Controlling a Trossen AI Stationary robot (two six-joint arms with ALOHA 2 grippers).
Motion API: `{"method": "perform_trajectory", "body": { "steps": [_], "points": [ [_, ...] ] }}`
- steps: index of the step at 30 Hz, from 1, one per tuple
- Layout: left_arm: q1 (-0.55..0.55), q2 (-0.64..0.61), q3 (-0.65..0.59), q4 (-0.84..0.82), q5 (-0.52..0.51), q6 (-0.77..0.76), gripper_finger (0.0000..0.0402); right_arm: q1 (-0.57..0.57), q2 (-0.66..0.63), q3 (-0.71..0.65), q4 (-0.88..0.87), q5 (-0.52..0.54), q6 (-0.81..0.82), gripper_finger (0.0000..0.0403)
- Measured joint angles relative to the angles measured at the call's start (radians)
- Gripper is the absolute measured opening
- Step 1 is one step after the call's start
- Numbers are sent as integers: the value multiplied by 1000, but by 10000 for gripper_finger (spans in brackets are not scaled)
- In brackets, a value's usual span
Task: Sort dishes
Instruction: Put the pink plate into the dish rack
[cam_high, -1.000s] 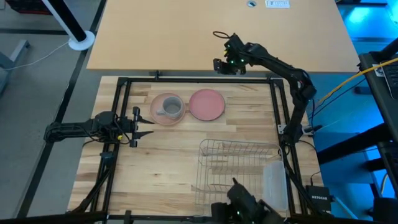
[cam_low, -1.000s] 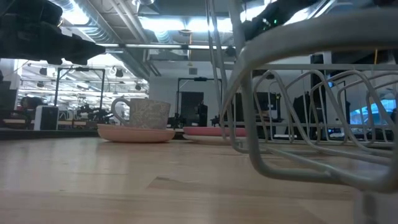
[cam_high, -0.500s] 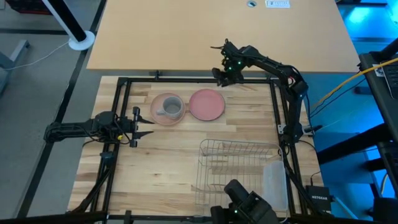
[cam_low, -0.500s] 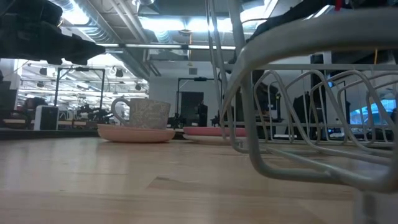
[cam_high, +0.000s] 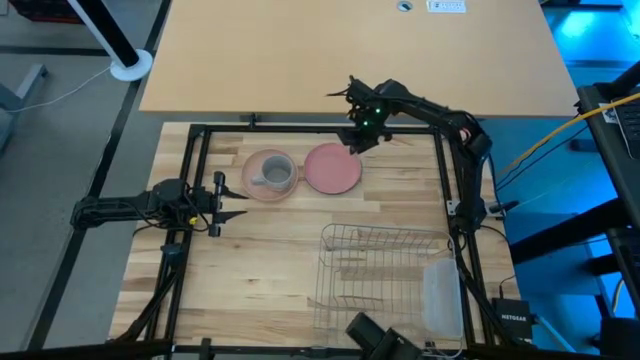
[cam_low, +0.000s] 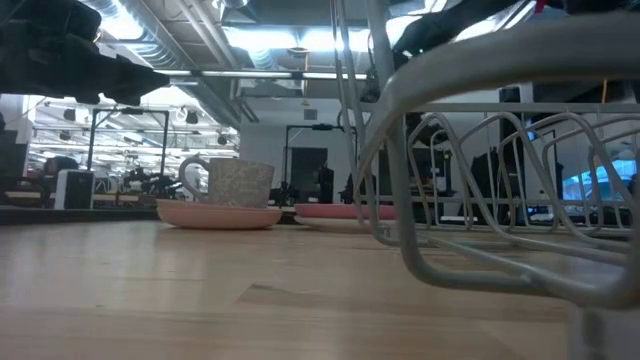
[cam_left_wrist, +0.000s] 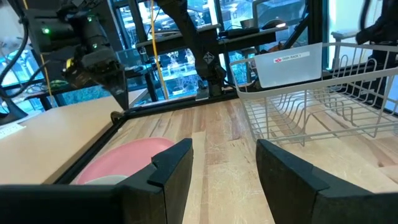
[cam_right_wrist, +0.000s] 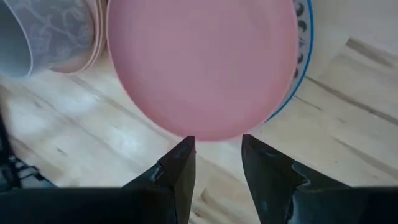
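Observation:
A small grey mug (cam_high: 271, 172) stands on a salmon-pink plate (cam_high: 251, 184) at the table's far middle. To its right, a second salmon-pink plate (cam_right_wrist: 199, 62) lies on a blue-patterned plate whose rim (cam_right_wrist: 304, 37) shows from under it. My right gripper (cam_right_wrist: 217, 152) hovers open above this stack's far edge (cam_high: 352, 143), fingers slanting down, with nothing between them. At the table's left edge my left gripper (cam_left_wrist: 224, 162) waits open, pointing level toward the dishes.
A white wire rack (cam_high: 385, 265) stands at the near right of the table, with a translucent plastic tray (cam_high: 440, 295) beside it on the right. A black frame (cam_high: 300, 129) borders the work area. Bare wood lies between the dishes and the rack.
My right gripper has come from beyond the table's far edge toward the near side and down. It has tipped to point more steeply down, over the far edge of the right-hand pink plate. The dishes have not moved.

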Motion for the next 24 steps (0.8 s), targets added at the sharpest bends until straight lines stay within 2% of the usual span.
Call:
{"method": "perform_trajectory", "body": {
  "steps": [9, 24],
  "points": [
    [0, 0, 0, 0, 0, 1, 169, 90, 0, 32, 0, 37, 0, 136],
    [0, 0, 0, 0, 0, 2, 169, 131, 0, 32, 0, 82, -26, 136]
  ]
}}
